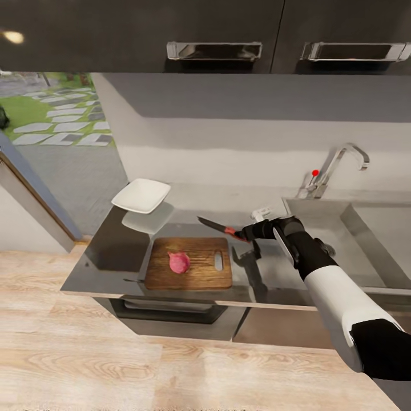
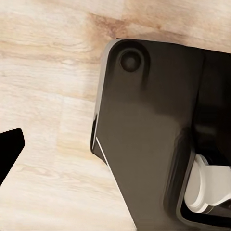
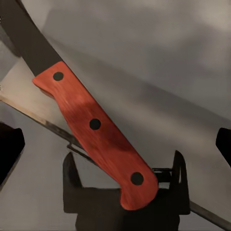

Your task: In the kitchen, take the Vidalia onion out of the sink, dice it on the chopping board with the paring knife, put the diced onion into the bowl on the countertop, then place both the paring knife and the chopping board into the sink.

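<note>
The paring knife [image 1: 216, 226] lies on the grey countertop [image 1: 114, 251], by the back right corner of the chopping board [image 1: 197, 273], its red handle [image 3: 96, 127] toward my right gripper. That right gripper [image 1: 246, 232] hovers open over the handle, fingertips [image 3: 9, 149] wide apart on either side and not touching it. A pinkish onion rests on the board. At the counter's back left stands the white bowl [image 1: 141, 195]. To the right is the sink [image 1: 354, 240] with its faucet [image 1: 337, 165]. My left gripper [image 2: 115, 144] hangs open over the floor beside my base.
Dark wall cabinets [image 1: 217, 34] hang above the counter. The glossy top mirrors my gripper and the bowl. A wooden floor [image 1: 114, 365] runs in front of the counter, and a window or door at the left opens on a garden path [image 1: 63, 114].
</note>
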{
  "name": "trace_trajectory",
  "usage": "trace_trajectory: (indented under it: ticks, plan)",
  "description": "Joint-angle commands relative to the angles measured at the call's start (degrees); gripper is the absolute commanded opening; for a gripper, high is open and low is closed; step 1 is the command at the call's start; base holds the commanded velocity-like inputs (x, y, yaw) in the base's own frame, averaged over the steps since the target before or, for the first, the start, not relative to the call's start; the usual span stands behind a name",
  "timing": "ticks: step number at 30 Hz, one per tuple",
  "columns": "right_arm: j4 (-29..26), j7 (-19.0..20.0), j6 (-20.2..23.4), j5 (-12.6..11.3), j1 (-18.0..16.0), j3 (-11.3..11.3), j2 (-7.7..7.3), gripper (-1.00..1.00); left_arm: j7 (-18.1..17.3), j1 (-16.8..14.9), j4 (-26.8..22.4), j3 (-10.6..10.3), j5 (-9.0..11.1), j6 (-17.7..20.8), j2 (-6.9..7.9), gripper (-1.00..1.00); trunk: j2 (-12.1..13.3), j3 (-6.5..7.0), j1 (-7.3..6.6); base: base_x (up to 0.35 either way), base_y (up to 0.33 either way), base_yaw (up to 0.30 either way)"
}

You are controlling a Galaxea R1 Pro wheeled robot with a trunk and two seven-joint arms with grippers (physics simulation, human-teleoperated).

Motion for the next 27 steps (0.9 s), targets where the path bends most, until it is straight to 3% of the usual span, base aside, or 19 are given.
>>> trace_trajectory:
  ticks: [1, 15, 27]
  plan:
    - [-0.09, 0.41, 0.16, 0.53, -0.04, 0.11, -0.04, 1.0, -0.28, 0.02, 0.05, -0.11, 0.59, -0.04, 0.03, 1.0, -0.09, -0.17, 0.03, 0.0, 0.0, 0.071]
    - [-0.08, 0.41, 0.16, 1.28, -0.04, 0.08, -0.17, 1.0, -0.28, 0.02, 0.5, -0.11, 0.59, -0.04, 0.03, 1.0, -0.09, -1.41, 0.03, 0.002, -0.019, 0.071]
    - [-0.05, 0.33, 0.08, 1.93, -0.04, 0.11, -1.42, 1.0, -0.3, 0.02, 0.89, -0.11, 0.59, -0.04, -0.03, 1.0, -0.09, -1.88, 0.03, 0.031, -0.066, 0.03]
